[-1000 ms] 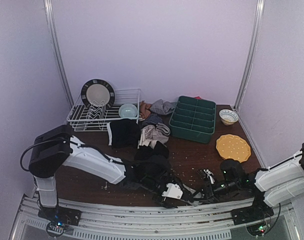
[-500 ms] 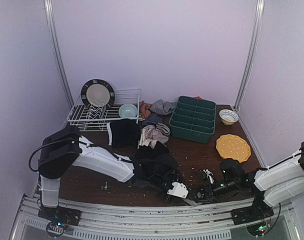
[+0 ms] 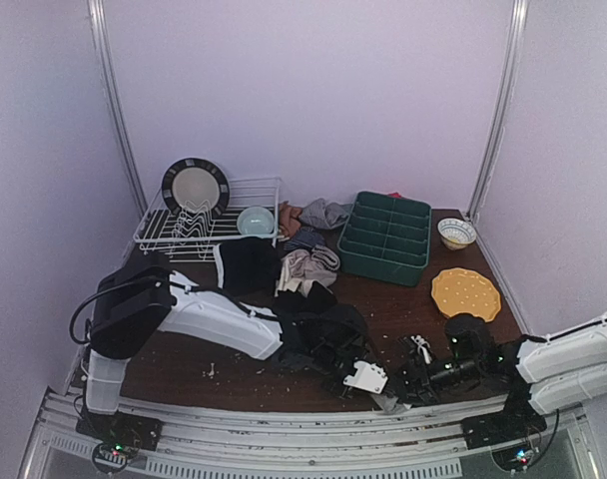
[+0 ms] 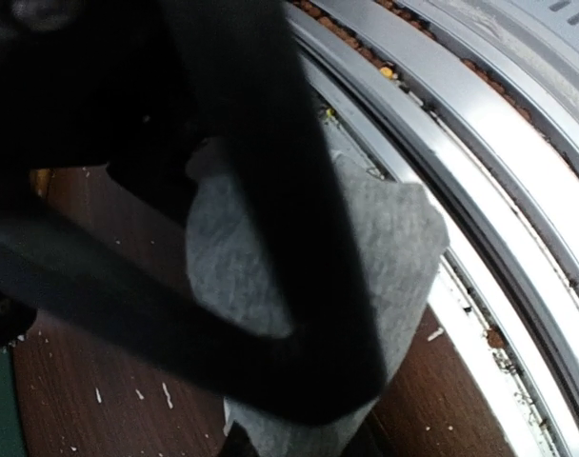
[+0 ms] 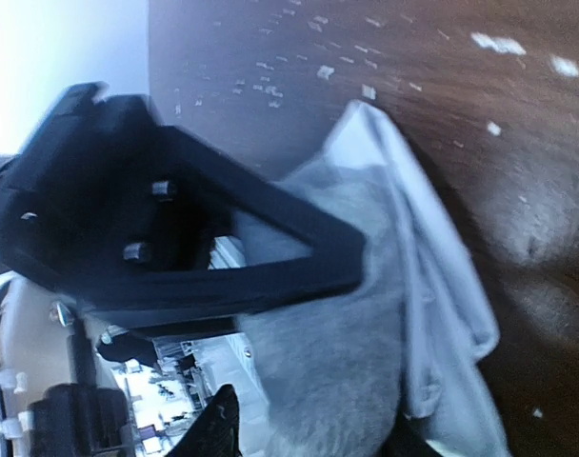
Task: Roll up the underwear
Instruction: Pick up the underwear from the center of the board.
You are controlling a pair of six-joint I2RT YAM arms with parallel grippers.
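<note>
Lying at the near edge: the light grey underwear [image 3: 388,402] [image 4: 385,248] [image 5: 366,314], crumpled on the desk [image 3: 184,359] right beside the metal rail [image 4: 480,181], between the 2 claws.
Grip, left side: the left claw [image 3: 379,394] [image 4: 318,405] is spread around a fold of the light grey underwear.
Grip, right side: the right claw [image 3: 408,384] [image 5: 289,333] is spread, with grey cloth lying in the gap between its 2 fingers.
More garments: black underwear [image 3: 249,264] and beige-pink underwear [image 3: 305,267] lie mid-desk; a grey piece [image 3: 323,212] sits behind them.
Desk surface: dark wood, strewn with pale crumbs [image 5: 499,43].
Back left: dish rack [image 3: 209,235] holding a plate [image 3: 195,187] and a pale blue bowl [image 3: 255,221].
Back right: green tray [image 3: 385,238], small bowl [image 3: 456,233], yellow plate [image 3: 465,294].
</note>
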